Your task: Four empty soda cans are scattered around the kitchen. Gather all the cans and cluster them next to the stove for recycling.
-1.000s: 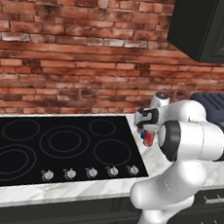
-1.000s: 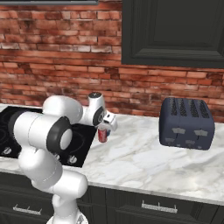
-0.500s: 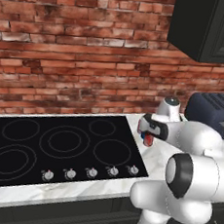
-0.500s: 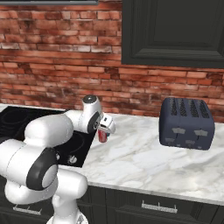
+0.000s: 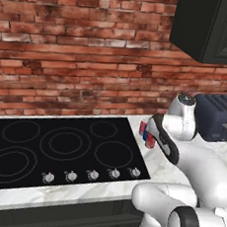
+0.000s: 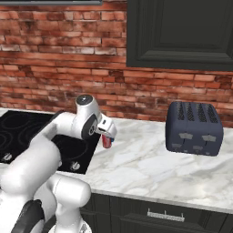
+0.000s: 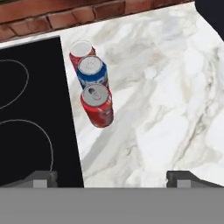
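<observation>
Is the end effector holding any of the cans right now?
No; the three soda cans stand free on the counter beside the stove.

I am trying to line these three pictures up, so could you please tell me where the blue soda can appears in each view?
Left base view: blue soda can at centre right, just off the stove's right edge, mostly behind the arm.
Right base view: I cannot make it out; the arm covers that spot, with a red can peeking out.
Hand view: upper left of centre, middle of three cans.
Shared landmark: the stove's right edge.
</observation>
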